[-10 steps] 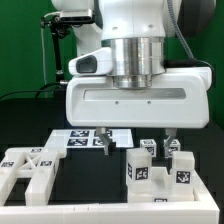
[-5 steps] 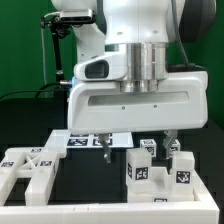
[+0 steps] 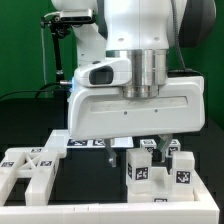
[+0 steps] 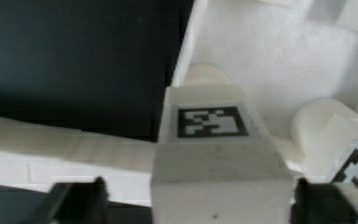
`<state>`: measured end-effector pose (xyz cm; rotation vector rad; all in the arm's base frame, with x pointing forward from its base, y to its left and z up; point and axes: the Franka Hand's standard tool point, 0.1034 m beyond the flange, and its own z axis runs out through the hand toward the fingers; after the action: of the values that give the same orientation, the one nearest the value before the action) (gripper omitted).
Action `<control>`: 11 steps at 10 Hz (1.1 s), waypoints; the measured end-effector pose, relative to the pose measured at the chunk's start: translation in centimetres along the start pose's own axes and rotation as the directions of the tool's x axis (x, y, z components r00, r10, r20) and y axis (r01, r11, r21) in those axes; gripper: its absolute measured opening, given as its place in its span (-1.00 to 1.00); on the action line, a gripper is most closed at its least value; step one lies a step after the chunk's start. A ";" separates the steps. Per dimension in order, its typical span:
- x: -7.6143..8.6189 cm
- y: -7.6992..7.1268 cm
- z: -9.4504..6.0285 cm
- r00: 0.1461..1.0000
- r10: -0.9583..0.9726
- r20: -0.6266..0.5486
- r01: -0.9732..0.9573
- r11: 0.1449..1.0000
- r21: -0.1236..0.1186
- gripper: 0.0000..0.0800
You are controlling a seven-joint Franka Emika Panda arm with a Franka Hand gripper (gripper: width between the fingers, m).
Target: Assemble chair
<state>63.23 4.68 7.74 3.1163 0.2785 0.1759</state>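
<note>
My gripper [image 3: 137, 150] hangs low over a cluster of white chair pieces at the exterior view's right. Its jaws are open and straddle a cube-ended post [image 3: 140, 166] that carries a black-and-white tag. In the wrist view this post [image 4: 215, 150] fills the space between the two dark fingertips [image 4: 78, 200], with a narrow gap on one side and hardly any on the other. A second tagged post [image 3: 183, 170] stands just beside it. A slotted chair block [image 3: 28, 172] lies at the exterior view's left.
The marker board [image 3: 82, 141] lies flat behind the pieces, partly hidden by the gripper body. A white raised edge [image 3: 60, 140] runs along the work area's front and right side. Dark tabletop [image 4: 69, 50] shows beside the pieces in the wrist view.
The gripper has come down over the tagged post, so its body now hides more of the marker board. Its fingers stand a little closer together than before.
</note>
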 end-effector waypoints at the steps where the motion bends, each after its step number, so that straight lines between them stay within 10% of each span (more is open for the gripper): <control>1: 0.0 0.1 0.0 1.000 0.001 0.001 -0.001 1.000 0.000 -0.09; 11: -0.2 -0.5 0.1 0.846 0.534 0.005 -0.534 0.845 0.010 -0.28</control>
<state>63.00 5.13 7.58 3.1126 -0.6056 0.1702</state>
